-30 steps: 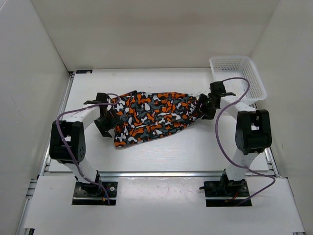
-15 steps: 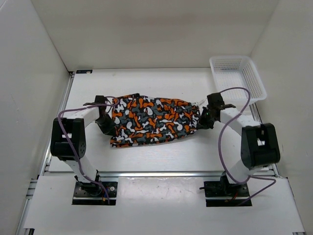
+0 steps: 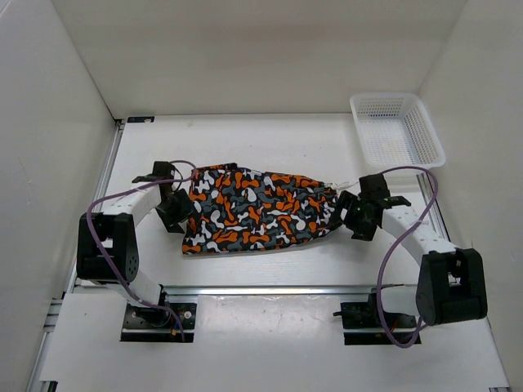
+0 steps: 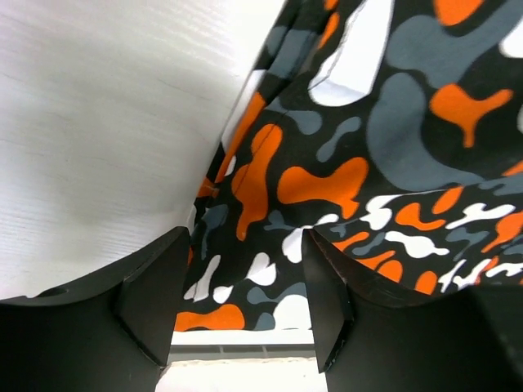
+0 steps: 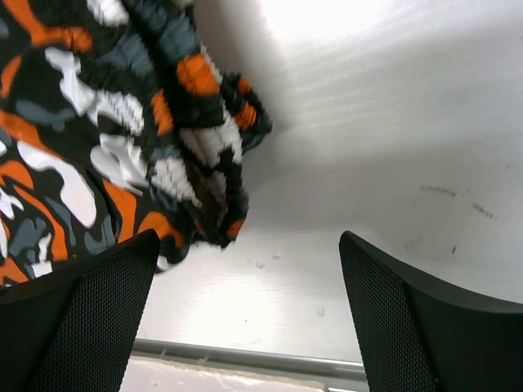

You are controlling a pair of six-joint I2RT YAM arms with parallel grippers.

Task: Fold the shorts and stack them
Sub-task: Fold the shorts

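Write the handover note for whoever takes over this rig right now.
Left gripper: open at the left end of the shorts, cloth edge showing between the fingers, nothing clamped.
Right gripper: open over bare table, just beside the bunched right end of the shorts.
Shorts: stretched out mid-table between the two arms. White basket stands at the far right corner.
Done: shorts laid out; cannot tell if already folded once.
Left: fold, then stack. No stack in view.

The shorts (image 3: 257,214) are soft, matt printed cloth, the table (image 3: 270,139) under them a white, faintly streaked matt surface, the basket (image 3: 427,135) beyond them white plastic mesh, and the pads (image 5: 90,318) of the right gripper (image 5: 249,245) beside them black with a fine woven grain.
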